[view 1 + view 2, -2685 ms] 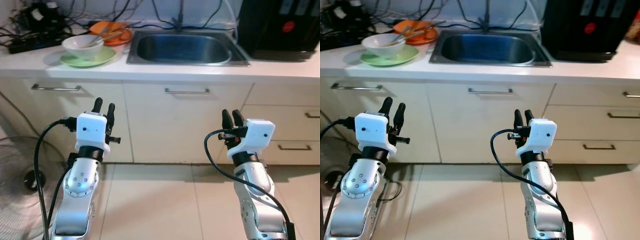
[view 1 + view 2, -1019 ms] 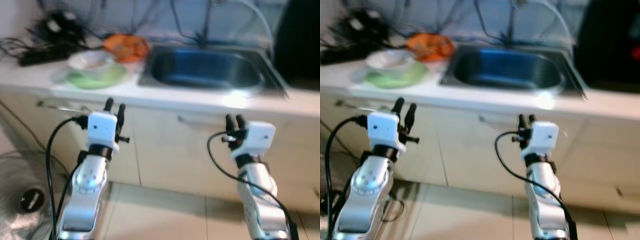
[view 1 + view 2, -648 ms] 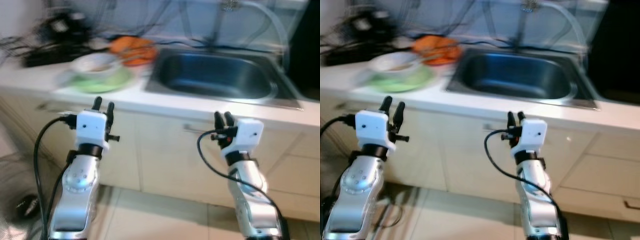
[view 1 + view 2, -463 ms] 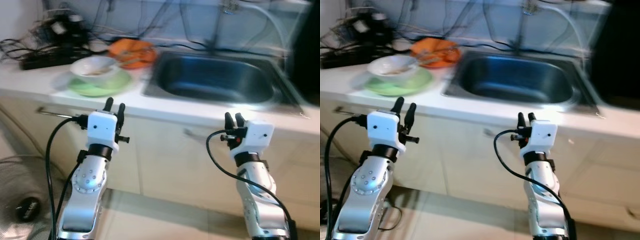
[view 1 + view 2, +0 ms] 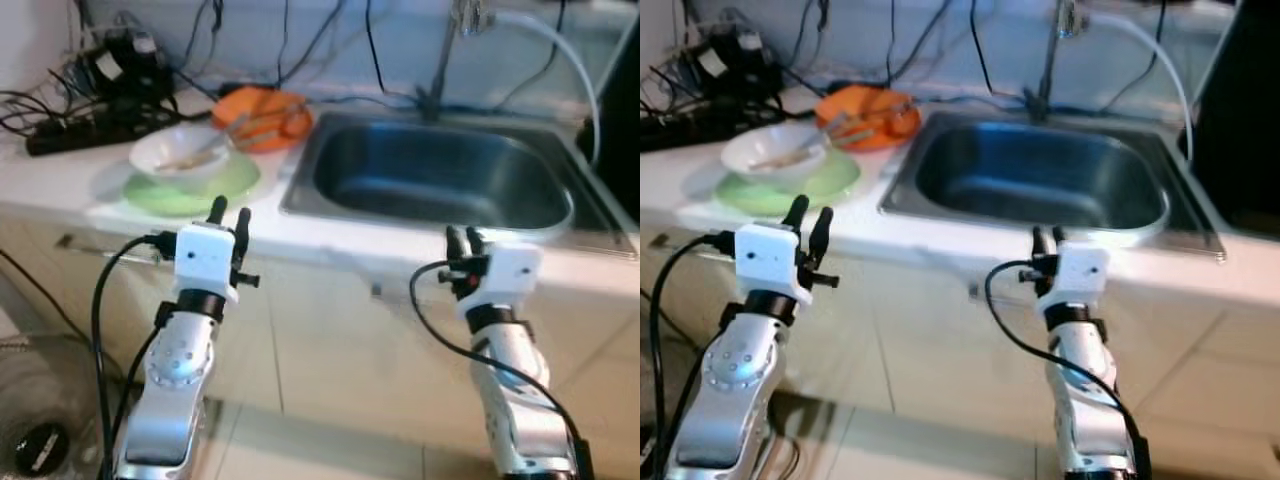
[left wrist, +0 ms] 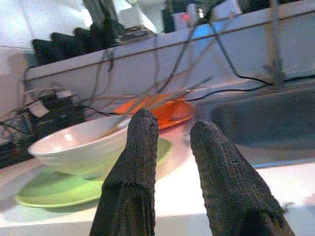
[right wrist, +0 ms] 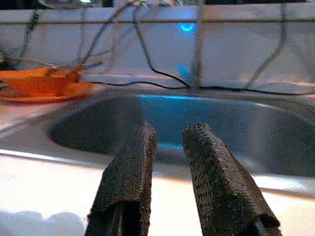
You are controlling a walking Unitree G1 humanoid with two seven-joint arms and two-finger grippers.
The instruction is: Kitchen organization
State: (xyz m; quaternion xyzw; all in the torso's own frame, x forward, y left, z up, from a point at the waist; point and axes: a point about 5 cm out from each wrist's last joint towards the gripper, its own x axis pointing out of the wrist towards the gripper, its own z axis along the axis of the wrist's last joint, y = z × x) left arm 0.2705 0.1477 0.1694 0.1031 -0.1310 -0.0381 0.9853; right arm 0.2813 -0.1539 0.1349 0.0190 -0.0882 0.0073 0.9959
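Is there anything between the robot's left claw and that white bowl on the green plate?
Nothing visible. The left gripper is raised at the counter's front edge, fingers apart and empty, with bare countertop between it and the white bowl on the green plate.

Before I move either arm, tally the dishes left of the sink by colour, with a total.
White bowl: 1
Green plate: 1
Orange dishes: 2
Total: 4, all on the counter left of the sink. Utensils rest in the white bowl and the orange dishes; I cannot count them reliably.
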